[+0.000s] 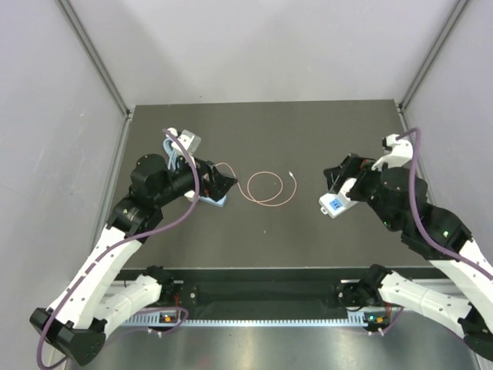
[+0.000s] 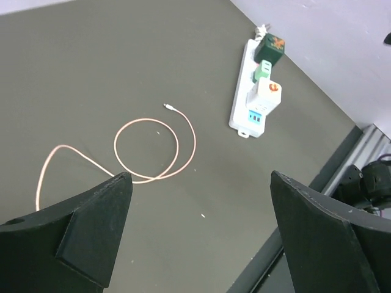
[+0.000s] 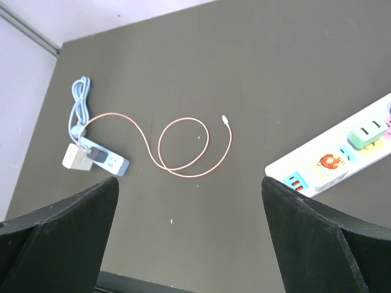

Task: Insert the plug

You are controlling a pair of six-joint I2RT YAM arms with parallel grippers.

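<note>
A dark, matte bench (image 1: 269, 231) fills the scene, flat and lightly speckled, walled by pale grey panels. My two arms reach over it from the near edge, jointed in white and black.

My left end effector (image 2: 200, 180) stands wide, its blunt black wedge-shaped fingers well apart with nothing between them. My right end effector (image 3: 189, 182) stands equally wide and also holds nothing.

On the right side of the bench lies a long white power strip (image 2: 239, 107), smooth plastic, carrying a dark green cube, a green adapter and a white adapter with an orange mark. On the left side lies a shorter light-blue strip (image 3: 113, 163), with a white cube adapter (image 3: 73, 157) at its end and a light-blue cable (image 3: 79, 101) bunched in loops beyond it.

The plug (image 3: 96, 155) is a small dark grey block sitting on the light-blue strip, touching the white cube adapter. I cannot tell how deeply it is seated. A thin pink cable (image 3: 160, 145) arcs away from the white cube adapter across the bench, curls into one round loop between the two strips, and ends in a tiny white tip (image 3: 225, 118) lying free on the bench.
</note>
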